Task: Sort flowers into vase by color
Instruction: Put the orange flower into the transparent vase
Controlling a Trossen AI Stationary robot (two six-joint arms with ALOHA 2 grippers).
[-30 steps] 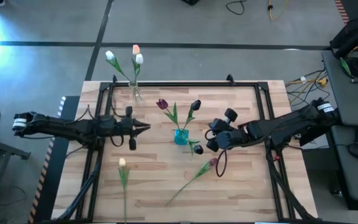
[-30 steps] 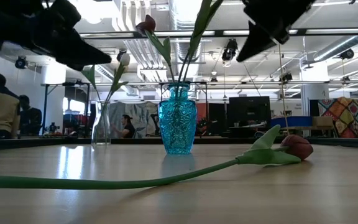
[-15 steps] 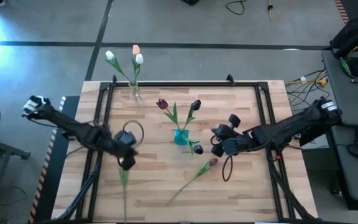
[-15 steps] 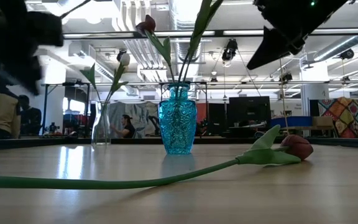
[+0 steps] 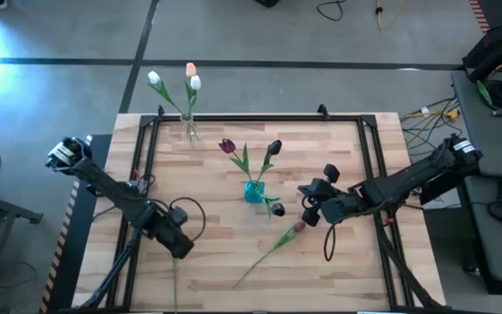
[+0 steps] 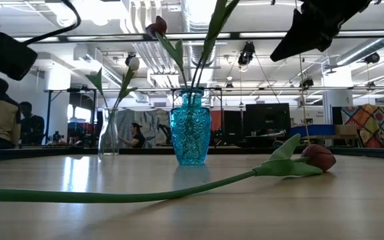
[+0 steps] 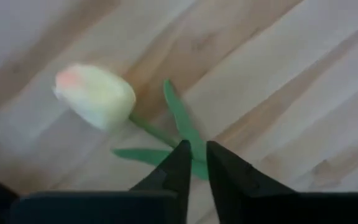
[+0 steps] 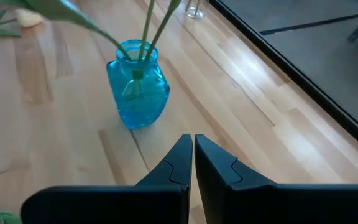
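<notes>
Cream-headed artificial tulip (image 7: 96, 94) with a thin green stem now fills the left wrist view, and that is what has just changed: a second ago the left gripper (image 5: 179, 246) hung mid-table at the frame's left-centre, pointing toward the vases; it has since swung down to the lower left of the high view, directly over this flower, hiding its head there. Its fingers (image 7: 178, 171) stand nearly together, a narrow gap between them, their tips at the stem just behind the leaves; whether they already pinch it I cannot tell. I judge the pick-up of this pale tulip is starting.

Meanwhile the right gripper (image 5: 308, 215) has drifted slightly toward the lower right of centre, its fingers pressed together on nothing, hovering beside the turquoise patterned glass vase (image 5: 254, 191).

That blue vase, at the centre of the high view, holds dark purple-maroon tulips (image 5: 227, 146); three heads show, one drooping near its base. A clear slim glass vase (image 5: 189, 129) at the upper left of the wooden table (image 5: 356, 270) holds three pale tulips (image 5: 193, 83), white and cream-peach.

One reddish-maroon tulip (image 5: 298, 228) lies loose on the table, lower right of centre, near the right gripper
</notes>
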